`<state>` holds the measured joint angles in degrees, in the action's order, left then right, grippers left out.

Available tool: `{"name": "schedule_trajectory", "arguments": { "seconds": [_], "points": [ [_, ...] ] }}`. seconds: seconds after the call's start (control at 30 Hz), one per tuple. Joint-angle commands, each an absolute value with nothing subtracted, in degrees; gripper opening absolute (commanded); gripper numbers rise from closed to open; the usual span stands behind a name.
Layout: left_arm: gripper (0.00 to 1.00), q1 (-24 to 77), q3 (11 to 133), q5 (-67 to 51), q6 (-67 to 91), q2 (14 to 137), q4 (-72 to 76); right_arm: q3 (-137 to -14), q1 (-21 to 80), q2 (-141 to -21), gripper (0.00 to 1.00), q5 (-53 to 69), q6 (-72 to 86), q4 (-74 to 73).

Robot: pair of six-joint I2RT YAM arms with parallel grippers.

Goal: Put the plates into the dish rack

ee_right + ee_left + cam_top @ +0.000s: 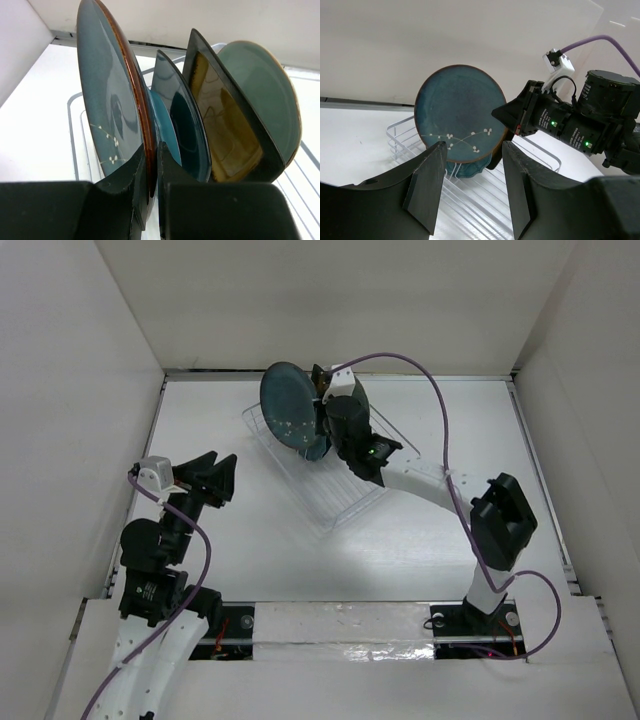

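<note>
My right gripper (322,418) is shut on the rim of the round teal-blue plate (290,405), which has a brown edge and a white floral branch. It holds the plate upright at the far-left end of the clear dish rack (340,505). In the right wrist view my fingertips (141,175) pinch the plate (107,100). Behind it stand the scalloped teal plate (162,127), the dark teal plate (185,115), the mustard plate (225,130) and the pale green plate (265,90). My left gripper (215,480) is open and empty, left of the rack.
White walls enclose the table on three sides; the back wall is close behind the rack. The right arm's purple cable (440,400) loops over the rack's right side. In the left wrist view the rack's wire rim (400,137) lies ahead of my open fingers (427,180).
</note>
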<state>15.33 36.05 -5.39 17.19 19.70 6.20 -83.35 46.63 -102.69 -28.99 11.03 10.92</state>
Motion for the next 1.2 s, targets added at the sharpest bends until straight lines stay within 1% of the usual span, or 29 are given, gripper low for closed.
{"name": "schedule_trajectory", "arguments": {
  "seconds": [0.0,0.13,0.33,0.5,0.73,0.8,0.93,1.03,1.07,1.13,1.17],
  "points": [
    [0.45,15.56,35.86,-6.42,17.23,20.13,8.79,-90.09,47.37,-101.86,0.0,-33.22,8.18,23.65],
    [0.45,15.56,35.86,-6.33,17.23,20.48,9.14,-91.66,49.91,-104.49,0.0,-39.01,3.09,23.56],
    [0.45,15.56,35.68,-6.24,17.23,20.3,9.05,-94.74,51.06,-108.98,0.0,-41.75,-0.78,21.27],
    [0.46,15.56,35.6,-5.89,16.96,19.95,8.44,-93.17,51.67,-110.21,0.0,-40.08,1.58,21.01],
    [0.46,15.56,35.6,-6.15,16.96,20.74,8.26,-91.5,54.22,-112.24,0.0,-43.06,0.79,22.32],
    [0.47,15.56,35.59,-5.8,16.96,20.74,8.35,-91.06,55.54,-112.67,0.0,-44.99,-1.83,23.89],
    [0.47,15.56,35.86,-5.89,16.7,21.53,7.74,-92.2,56.86,-114.52,0.03,-49.04,-5.8,25.31],
    [0.47,15.56,35.68,-5.54,16.7,21.27,8.0,-91.94,56.87,-114.52,0.11,-48.87,-5.54,25.05],
    [0.47,15.56,35.86,-5.54,16.53,21.62,7.91,-91.76,56.87,-114.52,0.15,-48.95,-5.45,25.14],
    [0.47,15.56,35.95,-5.62,16.52,21.97,7.47,-91.85,57.39,-114.35,0.19,-49.39,-5.1,24.96],
    [0.47,15.56,35.86,-5.8,16.44,22.06,7.38,-91.93,57.39,-114.26,0.25,-49.57,-4.92,24.87]
  ]
}}
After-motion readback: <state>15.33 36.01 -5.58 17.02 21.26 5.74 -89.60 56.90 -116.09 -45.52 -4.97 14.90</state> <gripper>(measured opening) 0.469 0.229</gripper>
